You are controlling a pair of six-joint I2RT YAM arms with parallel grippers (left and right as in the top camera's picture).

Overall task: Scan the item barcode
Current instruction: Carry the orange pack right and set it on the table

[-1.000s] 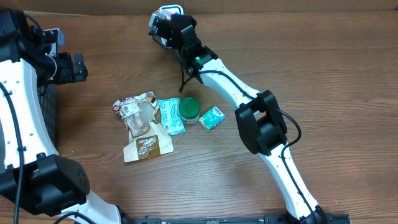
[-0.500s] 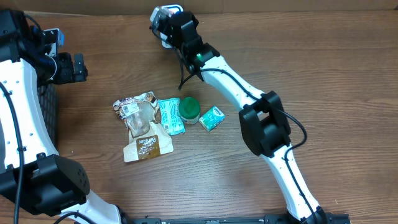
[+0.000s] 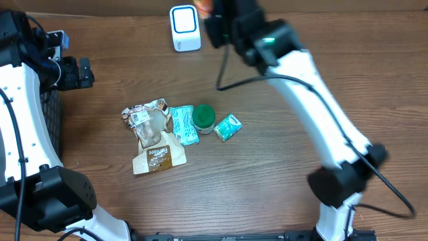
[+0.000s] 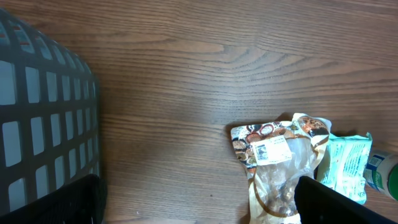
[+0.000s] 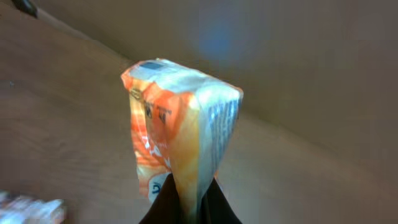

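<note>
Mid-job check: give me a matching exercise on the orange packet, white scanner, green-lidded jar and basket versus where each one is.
1 orange packet
2 white scanner
3 green-lidded jar
4 dark basket

A standing at the far edge of the table
B pinched in the right gripper fingers
C at the table's left side
D between two teal packets

Pairs: 1-B, 2-A, 3-D, 4-C.

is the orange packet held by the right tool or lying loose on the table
Held. The right wrist view shows the right tool shut on the lower edge of the orange packet, which stands upright above it.
</note>
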